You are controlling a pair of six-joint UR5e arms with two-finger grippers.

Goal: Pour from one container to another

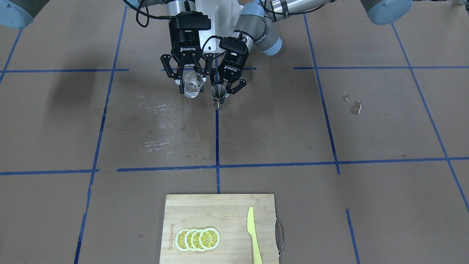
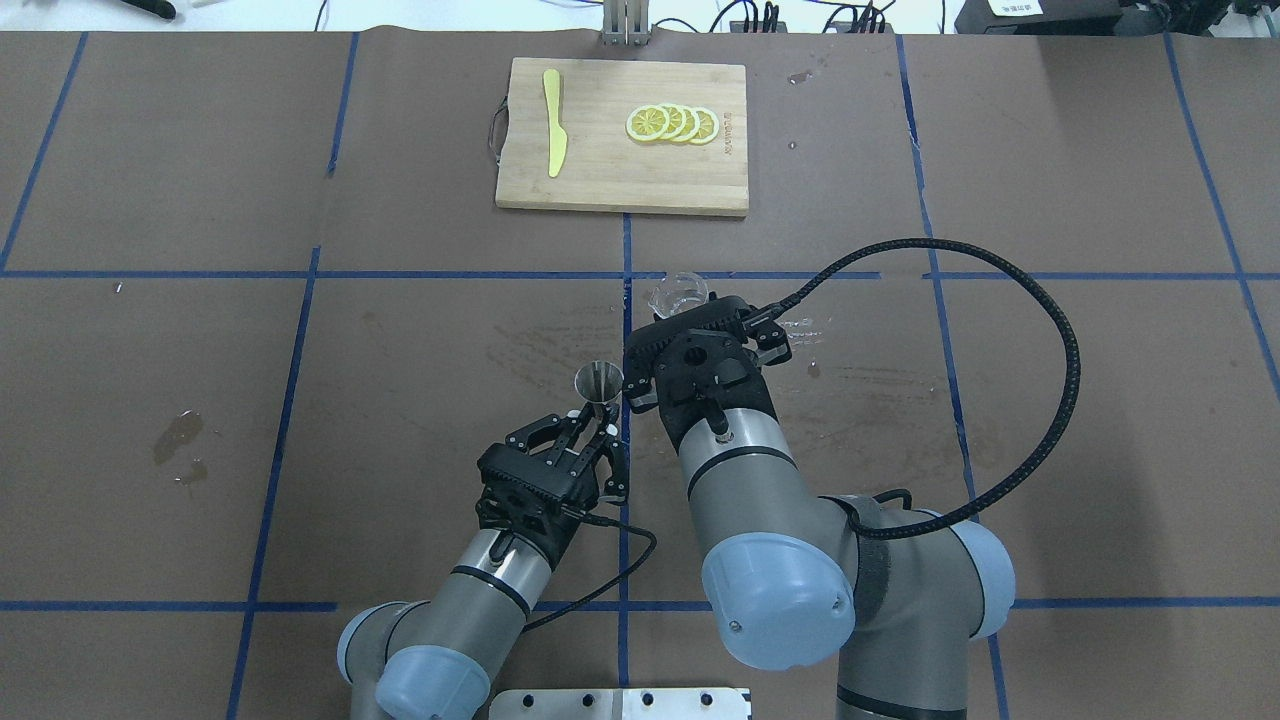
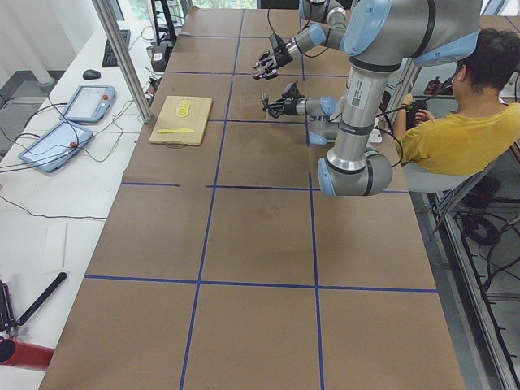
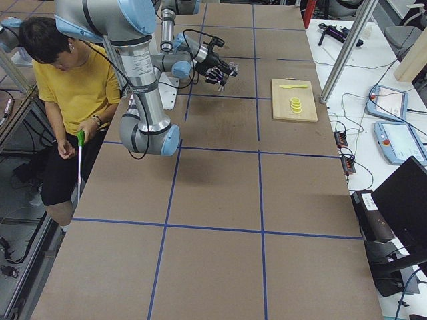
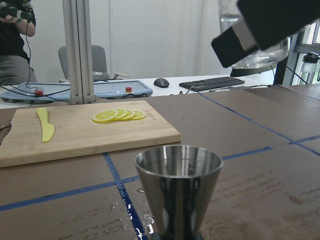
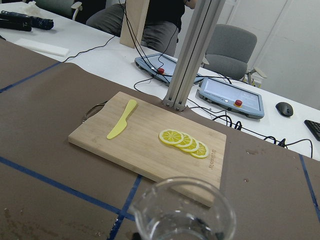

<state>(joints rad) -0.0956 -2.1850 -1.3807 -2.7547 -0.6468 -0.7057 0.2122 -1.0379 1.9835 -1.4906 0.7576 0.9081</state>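
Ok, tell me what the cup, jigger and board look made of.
The cup: clear glass, possibly plastic; see-through with a glossy rim.
The jigger: polished metal, likely steel; mirror-like reflections.
The board: pale wood or bamboo; visible grain, matte.

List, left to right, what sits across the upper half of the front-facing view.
From the left: glass measuring cup in the right gripper → steel jigger in the left gripper → small puddle.

Arms: the right arm [image 2: 735, 470] and left arm [image 2: 500, 575] are silver-grey tubes with darker grey joints.
Joint caps: pale blue domed caps [image 2: 775, 600] with small screws [image 2: 735, 627].
Grippers: the right gripper [image 1: 192, 83] and left gripper [image 1: 222, 91] are black, with linked fingers [image 1: 166, 66] and white ROBOTIQ lettering [image 1: 189, 48].
Cable: a black braided cable [image 2: 1070, 360] on the right.
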